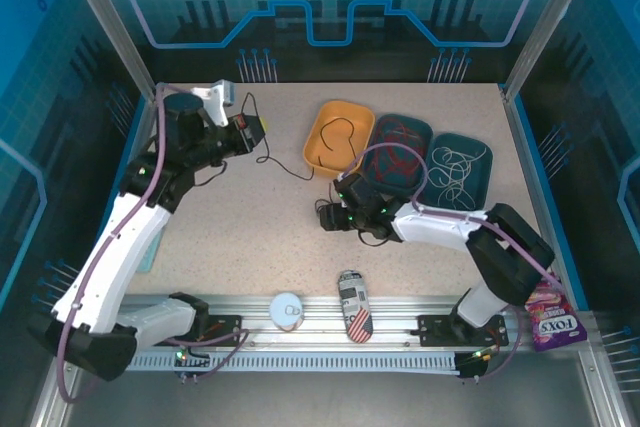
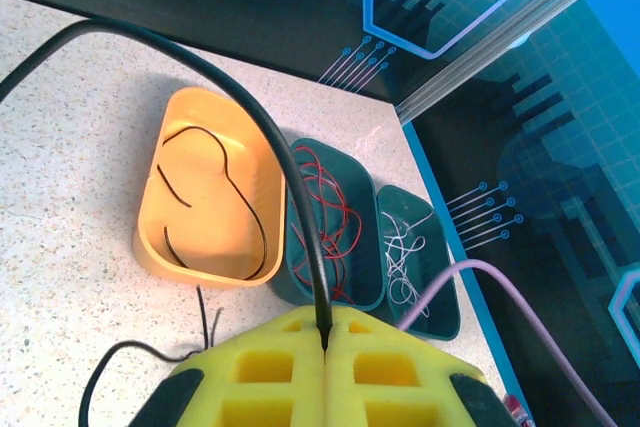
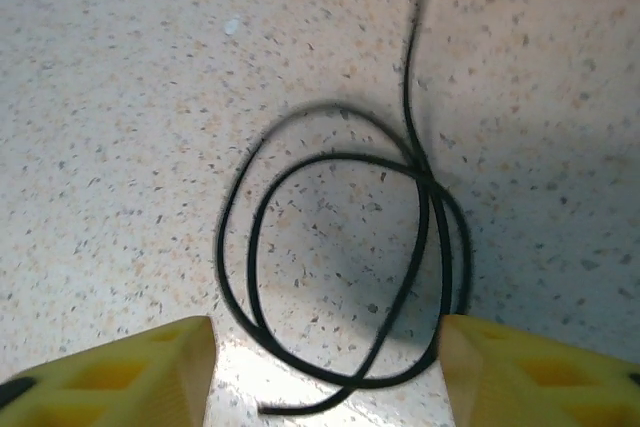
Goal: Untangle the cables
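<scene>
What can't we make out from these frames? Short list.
- Left wrist: the far end of the black cable clamped in the left gripper; it runs off the frame's left edge.
- Right wrist: the upper end of the black coil; blurred near the top edge.
- Top external: whether that coil joins the clamped cable; the right gripper covers it.
- Top external: how many white cables are in the teal tray; too thin to count.

Jaws closed on a black cable (image 2: 320, 292); another lies in the orange tray (image 2: 148, 239).
</scene>
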